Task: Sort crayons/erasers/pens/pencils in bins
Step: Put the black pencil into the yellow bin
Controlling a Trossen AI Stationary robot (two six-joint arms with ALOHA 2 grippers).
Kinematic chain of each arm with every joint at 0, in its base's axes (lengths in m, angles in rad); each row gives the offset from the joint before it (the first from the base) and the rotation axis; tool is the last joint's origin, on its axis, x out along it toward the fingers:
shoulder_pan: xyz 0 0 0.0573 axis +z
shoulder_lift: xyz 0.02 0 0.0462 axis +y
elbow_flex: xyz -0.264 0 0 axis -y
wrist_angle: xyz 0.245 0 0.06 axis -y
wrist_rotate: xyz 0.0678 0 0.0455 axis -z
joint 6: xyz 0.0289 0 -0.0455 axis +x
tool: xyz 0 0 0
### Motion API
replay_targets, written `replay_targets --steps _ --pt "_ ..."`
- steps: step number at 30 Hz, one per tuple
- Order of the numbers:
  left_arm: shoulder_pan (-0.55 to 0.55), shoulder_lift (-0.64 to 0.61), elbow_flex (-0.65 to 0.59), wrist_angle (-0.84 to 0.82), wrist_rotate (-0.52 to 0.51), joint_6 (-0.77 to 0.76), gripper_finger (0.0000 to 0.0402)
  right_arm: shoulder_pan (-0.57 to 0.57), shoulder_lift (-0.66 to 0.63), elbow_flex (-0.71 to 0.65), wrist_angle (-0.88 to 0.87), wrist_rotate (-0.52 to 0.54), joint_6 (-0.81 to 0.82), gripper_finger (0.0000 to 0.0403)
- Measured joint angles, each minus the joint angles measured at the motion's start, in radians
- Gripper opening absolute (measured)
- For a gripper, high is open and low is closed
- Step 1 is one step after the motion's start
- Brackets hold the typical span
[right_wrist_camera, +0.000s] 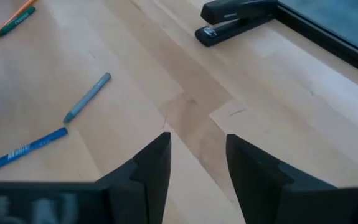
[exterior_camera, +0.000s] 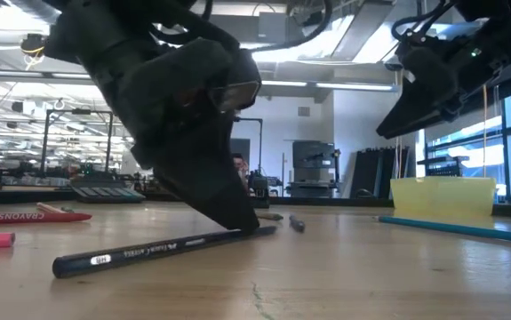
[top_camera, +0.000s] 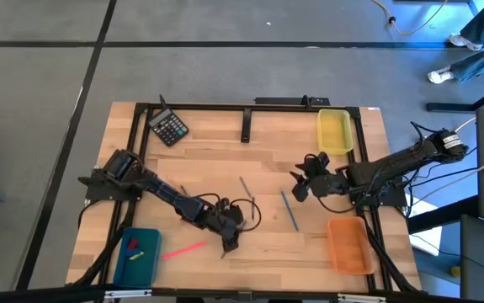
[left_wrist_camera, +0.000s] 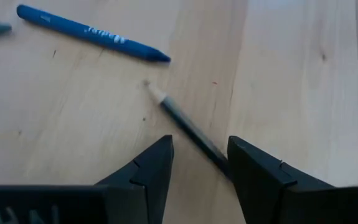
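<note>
Pale wooden table (top_camera: pixel 267 172) carries a slim dark pencil (left_wrist_camera: pixel 188 127) with a bare wood tip, lying flat near the front edge between the slightly parted fingers of the left gripper (left_wrist_camera: pixel 200 165), one finger touching it.
</note>
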State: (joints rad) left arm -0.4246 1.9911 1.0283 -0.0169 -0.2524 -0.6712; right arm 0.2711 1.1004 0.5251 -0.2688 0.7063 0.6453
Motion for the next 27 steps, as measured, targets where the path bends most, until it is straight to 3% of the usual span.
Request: replay_targets --steps 4,12,27 --pt "-0.012 -0.004 -0.003 -0.007 -0.028 0.097 0.0153 -0.019 0.0 0.0 0.009 0.0 0.0 0.0157" --pt "-0.007 -0.007 -0.001 -0.051 -0.02 0.135 0.0147 -0.041 0.0 0.0 0.033 0.0 -0.035 0.0157" --pt "0.054 -0.025 -0.001 -0.085 0.036 0.206 0.0021 -0.04 0.0 0.0 0.046 0.0 -0.048 0.0157"
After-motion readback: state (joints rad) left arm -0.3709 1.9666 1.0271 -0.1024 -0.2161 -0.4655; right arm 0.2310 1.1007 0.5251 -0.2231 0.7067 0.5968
